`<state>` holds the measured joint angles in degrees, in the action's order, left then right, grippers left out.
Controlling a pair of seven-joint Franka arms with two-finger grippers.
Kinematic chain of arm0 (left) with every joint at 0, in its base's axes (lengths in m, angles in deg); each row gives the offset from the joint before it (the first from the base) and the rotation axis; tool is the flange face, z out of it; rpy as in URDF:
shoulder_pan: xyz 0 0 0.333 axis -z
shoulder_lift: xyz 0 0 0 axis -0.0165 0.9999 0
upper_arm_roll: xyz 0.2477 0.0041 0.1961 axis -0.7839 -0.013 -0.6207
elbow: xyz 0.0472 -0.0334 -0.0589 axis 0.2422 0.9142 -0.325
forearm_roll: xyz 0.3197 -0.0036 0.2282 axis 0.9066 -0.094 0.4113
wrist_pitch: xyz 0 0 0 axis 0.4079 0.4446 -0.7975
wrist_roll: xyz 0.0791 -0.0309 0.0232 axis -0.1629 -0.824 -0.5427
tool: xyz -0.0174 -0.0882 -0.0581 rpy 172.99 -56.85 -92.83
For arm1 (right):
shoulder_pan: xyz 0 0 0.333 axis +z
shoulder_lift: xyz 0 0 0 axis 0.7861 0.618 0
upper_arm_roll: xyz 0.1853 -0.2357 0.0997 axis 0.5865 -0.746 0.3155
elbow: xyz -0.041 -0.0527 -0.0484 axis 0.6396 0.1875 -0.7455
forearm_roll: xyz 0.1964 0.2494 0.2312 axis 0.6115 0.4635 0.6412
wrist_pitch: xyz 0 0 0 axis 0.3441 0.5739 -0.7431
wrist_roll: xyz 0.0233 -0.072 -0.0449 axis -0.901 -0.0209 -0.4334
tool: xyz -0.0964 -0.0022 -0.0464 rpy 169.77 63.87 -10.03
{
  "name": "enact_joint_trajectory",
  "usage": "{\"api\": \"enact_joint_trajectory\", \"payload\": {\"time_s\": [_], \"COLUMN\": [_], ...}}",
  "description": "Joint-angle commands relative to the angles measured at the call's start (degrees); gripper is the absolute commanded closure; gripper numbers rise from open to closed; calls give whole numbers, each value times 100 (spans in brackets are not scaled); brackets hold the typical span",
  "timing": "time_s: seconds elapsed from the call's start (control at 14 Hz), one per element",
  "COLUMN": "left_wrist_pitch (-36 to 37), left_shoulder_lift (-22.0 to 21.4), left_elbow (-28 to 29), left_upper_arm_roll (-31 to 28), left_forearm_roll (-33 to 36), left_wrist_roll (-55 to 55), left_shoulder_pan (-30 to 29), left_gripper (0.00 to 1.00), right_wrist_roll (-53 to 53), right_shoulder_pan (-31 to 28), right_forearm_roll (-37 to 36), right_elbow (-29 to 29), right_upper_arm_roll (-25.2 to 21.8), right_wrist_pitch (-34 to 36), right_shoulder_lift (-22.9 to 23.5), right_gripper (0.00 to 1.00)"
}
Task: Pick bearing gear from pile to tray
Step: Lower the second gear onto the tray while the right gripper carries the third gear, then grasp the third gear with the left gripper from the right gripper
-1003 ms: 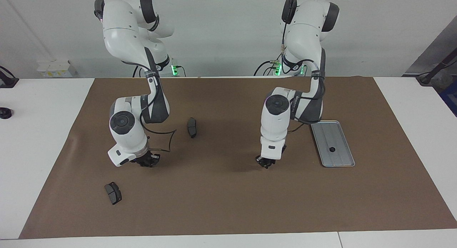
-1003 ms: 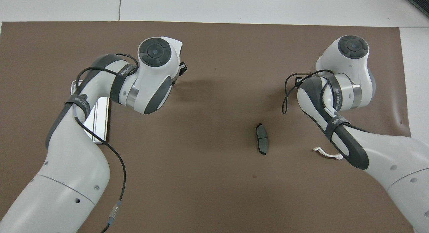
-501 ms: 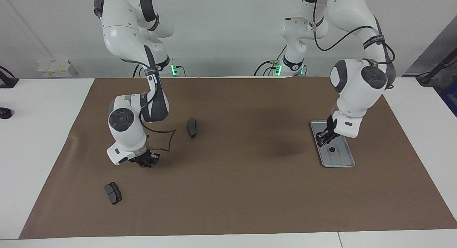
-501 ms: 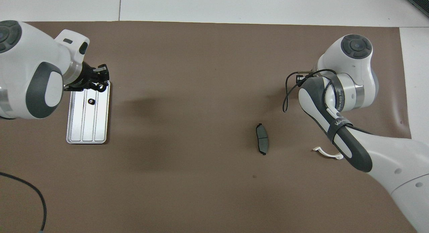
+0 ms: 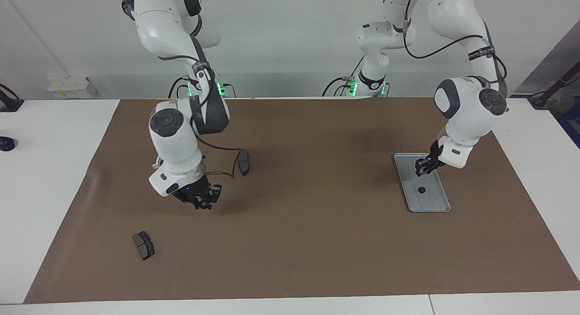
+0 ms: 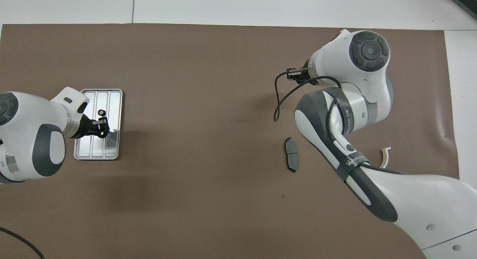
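Note:
The silver tray lies at the left arm's end of the mat with one small black bearing gear on it. My left gripper hangs low over the tray, a little nearer the robots than that gear, fingertips closed on a small dark gear. My right gripper is raised well above the mat at the right arm's end, closed on a small black piece that looks like a bearing gear. No loose gears show on the mat.
One dark brake-pad piece lies on the mat close to the right arm. A second pad lies farther from the robots. A white half-ring bracket rests beside the right arm's forearm.
The left gripper went from the mat's middle to over the tray, then along it toward the robots. The right gripper lifted off the mat and shifted toward the middle. The white bracket moved.

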<state>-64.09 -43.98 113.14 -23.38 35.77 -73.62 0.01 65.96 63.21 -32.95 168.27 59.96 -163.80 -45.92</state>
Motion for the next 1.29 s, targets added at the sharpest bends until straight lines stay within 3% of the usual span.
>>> {"api": "enact_joint_trajectory", "payload": {"time_s": [0.0,0.14,0.29,0.43,0.64,0.79,0.86,1.22], "left_wrist_pitch": [-220,-141,357,1113,2142,2355,2356,1550], "left_shoulder_lift": [-291,-282,-308,-422,-432,-423,-397,-248], "left_elbow": [416,346,-47,-609,-1567,-1938,-2061,-2054], "left_upper_arm_roll": [-5,-5,-5,-5,3,38,108,162], "left_forearm_roll": [-81,-72,-72,-72,-64,-64,-55,-11], "left_wrist_roll": [357,357,313,304,278,147,-167,-1434], "left_shoulder_pan": [-3,14,85,85,85,93,111,778], "left_gripper": [89,0,0,0,0,0,0,0], "right_wrist_roll": [60,218,411,963,1123,1430,1510,1520], "right_shoulder_pan": [459,934,1399,1892,2227,2447,2500,2369], "right_forearm_roll": [102,102,67,-21,-153,-153,-153,-346], "right_elbow": [-52,-70,-402,-946,-1116,-1081,-1055,-1203], "right_upper_arm_roll": [-1,-1,-1,-18,-18,-27,-27,-88], "right_wrist_pitch": [-411,-780,-834,-1026,-1333,-1546,-1503,-852], "right_shoulder_lift": [103,200,489,1059,1465,1510,1492,1475], "right_gripper": [92,92,92,92,87,65,40,16]}}
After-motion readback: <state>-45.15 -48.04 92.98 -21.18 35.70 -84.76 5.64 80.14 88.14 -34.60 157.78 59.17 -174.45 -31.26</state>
